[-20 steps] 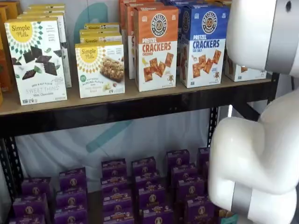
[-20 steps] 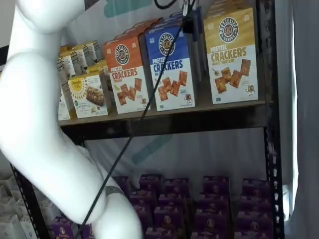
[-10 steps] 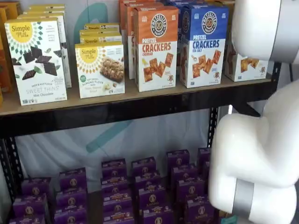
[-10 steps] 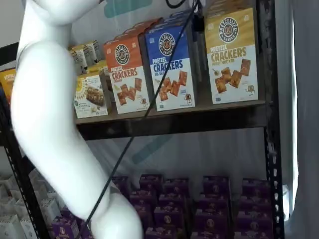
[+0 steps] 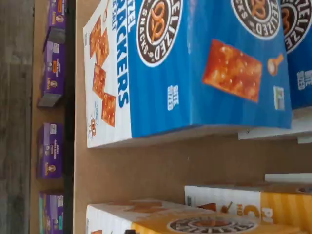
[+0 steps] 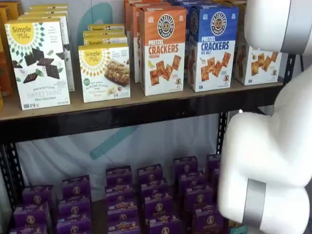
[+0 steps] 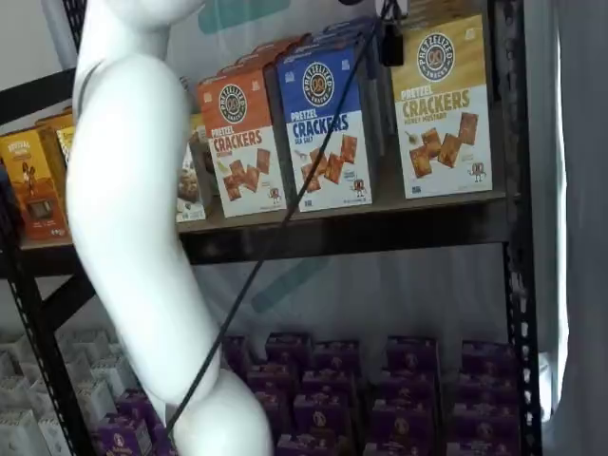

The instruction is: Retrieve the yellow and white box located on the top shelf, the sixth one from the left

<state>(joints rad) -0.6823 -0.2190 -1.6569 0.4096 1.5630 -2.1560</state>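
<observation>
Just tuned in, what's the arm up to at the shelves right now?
The white arm is reaching up toward the top shelf, where the yellow and white box stands upright at the right end, beside the blue cracker box. Nothing is grasped. A black finger of the gripper hangs between those two boxes; whether it is open cannot be told.

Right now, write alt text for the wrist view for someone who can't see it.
A close view, turned on its side, of a blue-and-white cracker box standing on a tan shelf board, with the yellow and white box next to it across a bare gap. Purple boxes sit on the shelf below. No jaws show.
</observation>
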